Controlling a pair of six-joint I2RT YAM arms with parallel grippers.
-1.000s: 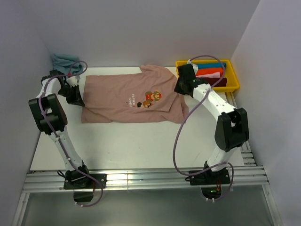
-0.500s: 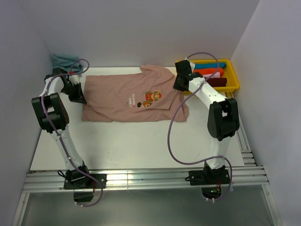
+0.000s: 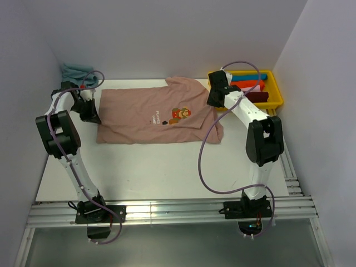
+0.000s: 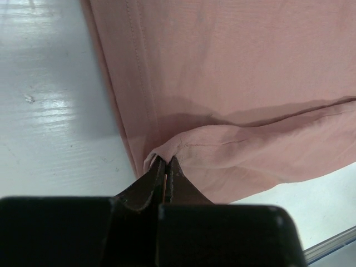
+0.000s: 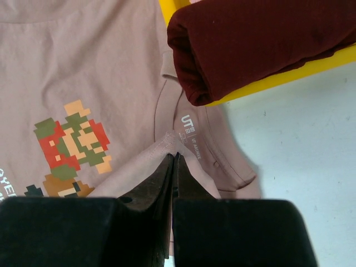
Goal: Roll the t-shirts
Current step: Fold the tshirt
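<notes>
"UT" on pink t-shirt neck label

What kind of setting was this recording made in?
Probably a lab test cell, not a home: a white tabletop boxed in by plain pale walls, an aluminium rail frame along the near edge, and a yellow plastic bin of rolled coloured shirts beside a dusty pink printed t-shirt laid flat.

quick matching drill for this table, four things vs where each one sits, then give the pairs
Things:
1. pink t-shirt
2. yellow bin
3. teal cloth
4. maroon rolled shirt

Places:
A. far left corner of the table
B. lying in the bin
C. spread out across the table's far half
D. far right corner of the table

Pairs: 1-C, 2-D, 3-A, 4-B
</notes>
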